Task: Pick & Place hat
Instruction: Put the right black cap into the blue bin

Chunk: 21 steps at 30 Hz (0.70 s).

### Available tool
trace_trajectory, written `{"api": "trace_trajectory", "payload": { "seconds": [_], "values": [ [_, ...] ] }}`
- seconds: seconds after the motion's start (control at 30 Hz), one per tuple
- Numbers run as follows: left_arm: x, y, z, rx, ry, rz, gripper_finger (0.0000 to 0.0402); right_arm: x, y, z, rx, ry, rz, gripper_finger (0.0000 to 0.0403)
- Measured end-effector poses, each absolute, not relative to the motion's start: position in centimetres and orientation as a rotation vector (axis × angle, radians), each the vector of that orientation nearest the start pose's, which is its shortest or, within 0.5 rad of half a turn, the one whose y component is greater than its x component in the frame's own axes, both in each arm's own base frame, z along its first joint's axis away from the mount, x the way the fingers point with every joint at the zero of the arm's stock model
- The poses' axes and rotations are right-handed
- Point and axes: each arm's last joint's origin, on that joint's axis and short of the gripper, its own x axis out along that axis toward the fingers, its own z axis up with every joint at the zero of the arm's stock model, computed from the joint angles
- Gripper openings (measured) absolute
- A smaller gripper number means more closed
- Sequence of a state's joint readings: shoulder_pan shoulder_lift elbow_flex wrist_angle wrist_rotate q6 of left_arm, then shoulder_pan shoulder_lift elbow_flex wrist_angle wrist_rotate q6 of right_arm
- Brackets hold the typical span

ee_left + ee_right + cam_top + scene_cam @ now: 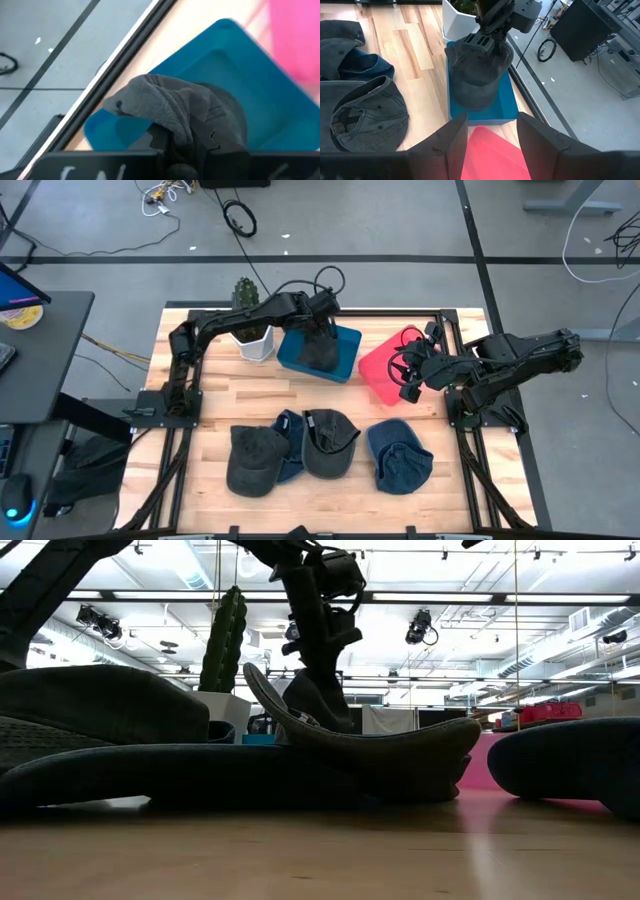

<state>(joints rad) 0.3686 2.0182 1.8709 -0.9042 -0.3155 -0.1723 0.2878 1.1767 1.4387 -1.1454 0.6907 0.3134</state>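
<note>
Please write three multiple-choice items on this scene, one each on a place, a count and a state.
1. Where is the grey hat held by the left gripper?
A. Over the blue bin
B. Over the pink bin
C. On the white planter

2. How many hats lie on the table in front of the bins?
A. Two
B. Four
C. Six

3. How does the right gripper stand?
A. Shut on a hat
B. Open and empty
C. Shut on the pink bin

Answers:
1 A: the right wrist view shows the hat hanging above the blue bin.
2 B: the high view shows two grey and two blue hats in a row.
3 B: its fingers stand apart above the pink bin with nothing between.
</note>
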Motion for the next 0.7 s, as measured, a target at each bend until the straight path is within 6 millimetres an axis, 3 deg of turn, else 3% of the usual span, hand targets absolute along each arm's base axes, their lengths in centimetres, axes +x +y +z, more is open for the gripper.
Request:
{"api": "trace_trajectory", "payload": {
  "seconds": [0.3,0.7],
  "values": [
    [40.4,16.6,26.6,-0.170,1.069,0.762,0.0036,19.5,3.8,39.7,-0.126,0.713,-0.491,0.0173],
    [40.6,16.5,24.8,-0.096,1.157,0.847,0.0036,21.3,4.6,35.2,-0.093,0.739,-0.422,0.0173]
  ]
}}
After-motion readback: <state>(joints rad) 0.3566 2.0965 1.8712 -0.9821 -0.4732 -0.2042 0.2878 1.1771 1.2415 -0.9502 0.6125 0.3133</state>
